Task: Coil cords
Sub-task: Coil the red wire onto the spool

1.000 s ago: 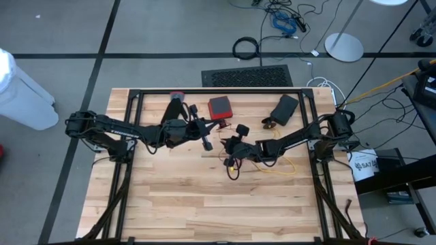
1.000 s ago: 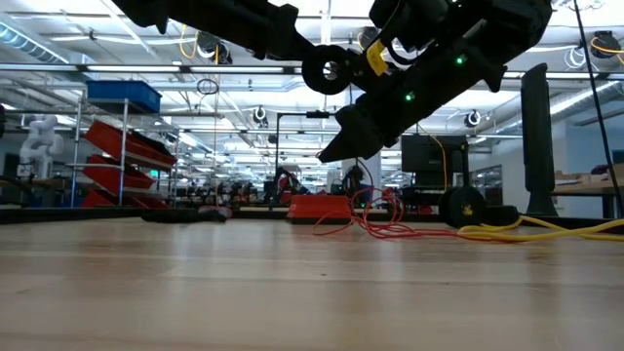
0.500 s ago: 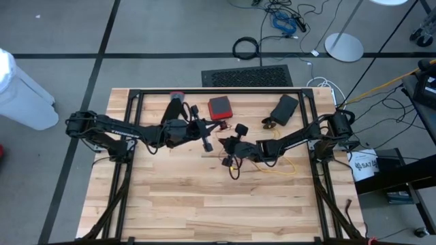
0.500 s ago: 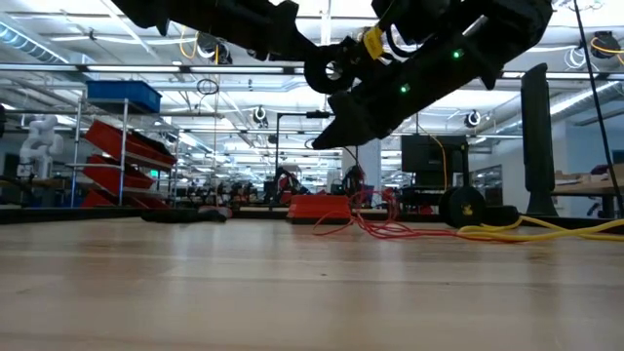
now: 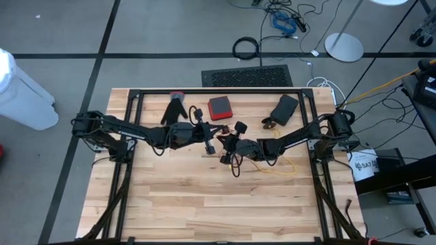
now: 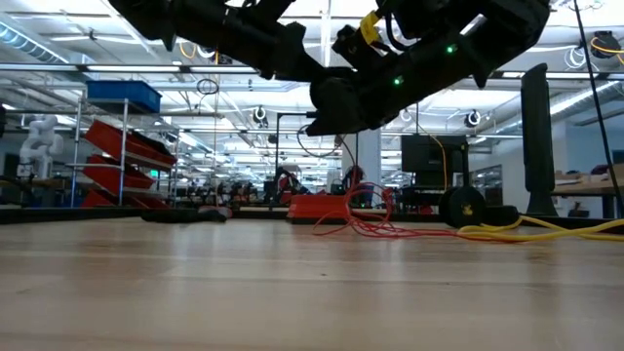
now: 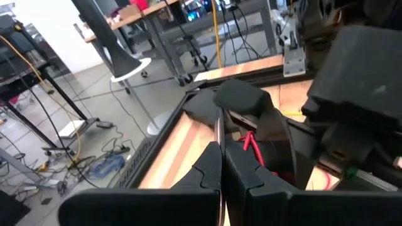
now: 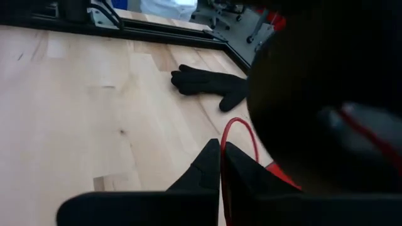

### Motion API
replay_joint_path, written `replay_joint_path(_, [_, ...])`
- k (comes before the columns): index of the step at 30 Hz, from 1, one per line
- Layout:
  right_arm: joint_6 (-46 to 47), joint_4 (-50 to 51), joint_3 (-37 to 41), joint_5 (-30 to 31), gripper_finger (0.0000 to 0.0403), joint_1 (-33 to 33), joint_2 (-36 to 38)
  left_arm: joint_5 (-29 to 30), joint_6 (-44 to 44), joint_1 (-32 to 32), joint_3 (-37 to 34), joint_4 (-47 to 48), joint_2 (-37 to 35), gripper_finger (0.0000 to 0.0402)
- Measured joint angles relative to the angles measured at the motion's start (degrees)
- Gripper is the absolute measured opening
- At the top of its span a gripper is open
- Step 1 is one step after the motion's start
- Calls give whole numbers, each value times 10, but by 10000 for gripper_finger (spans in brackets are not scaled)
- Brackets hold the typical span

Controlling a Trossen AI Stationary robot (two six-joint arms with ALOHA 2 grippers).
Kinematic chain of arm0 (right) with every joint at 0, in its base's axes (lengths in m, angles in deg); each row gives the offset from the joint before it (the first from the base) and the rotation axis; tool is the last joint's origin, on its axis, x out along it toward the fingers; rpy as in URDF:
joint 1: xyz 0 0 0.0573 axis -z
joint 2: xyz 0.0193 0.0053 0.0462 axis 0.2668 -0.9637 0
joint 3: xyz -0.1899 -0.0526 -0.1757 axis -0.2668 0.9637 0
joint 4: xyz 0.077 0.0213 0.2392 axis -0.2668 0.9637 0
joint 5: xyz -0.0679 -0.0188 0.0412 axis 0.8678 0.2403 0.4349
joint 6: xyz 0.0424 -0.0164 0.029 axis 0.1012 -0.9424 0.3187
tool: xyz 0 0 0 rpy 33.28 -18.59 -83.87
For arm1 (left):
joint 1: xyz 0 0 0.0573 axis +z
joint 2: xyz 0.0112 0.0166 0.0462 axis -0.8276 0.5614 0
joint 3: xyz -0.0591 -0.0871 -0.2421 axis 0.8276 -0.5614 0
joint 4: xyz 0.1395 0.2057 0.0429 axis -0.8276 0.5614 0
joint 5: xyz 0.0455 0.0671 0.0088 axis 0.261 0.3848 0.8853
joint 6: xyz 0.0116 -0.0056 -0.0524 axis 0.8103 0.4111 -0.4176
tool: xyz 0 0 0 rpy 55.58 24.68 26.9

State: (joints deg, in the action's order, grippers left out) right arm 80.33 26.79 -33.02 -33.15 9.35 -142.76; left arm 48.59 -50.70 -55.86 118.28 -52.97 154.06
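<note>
Both grippers met over the middle of the table, fingers pressed together.

We saw the left gripper (image 5: 210,144) closed, with a thin red cord (image 7: 250,140) just ahead of its fingertips (image 7: 213,164). The right gripper (image 5: 227,143) was clamped on that red cord (image 8: 233,141). The yellow cord (image 5: 283,168) lay behind the right gripper, a black glove (image 5: 174,109) beyond the left one.

Black glove (image 5: 176,109) flat on the wooden table (image 5: 204,204) near its far edge, with a small red box (image 5: 219,107) just beside it and a dark rectangular case (image 5: 284,107) farther along the same edge. Beyond the table, on the floor: thick black cable ring (image 5: 246,48), dark floor mat (image 5: 246,76), round white stand base (image 5: 343,47).
</note>
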Motion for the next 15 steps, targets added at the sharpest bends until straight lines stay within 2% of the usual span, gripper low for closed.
replay_joint_path(10, [-2, -1, 0, 34, 0, -25, 0, 17, 20, 0, 0, 10, 3, 0])
replay_joint_path(15, [-1, -3, 0, 76, 0, -41, 0, 28, 20, 0, 0, 34, 3, 0])
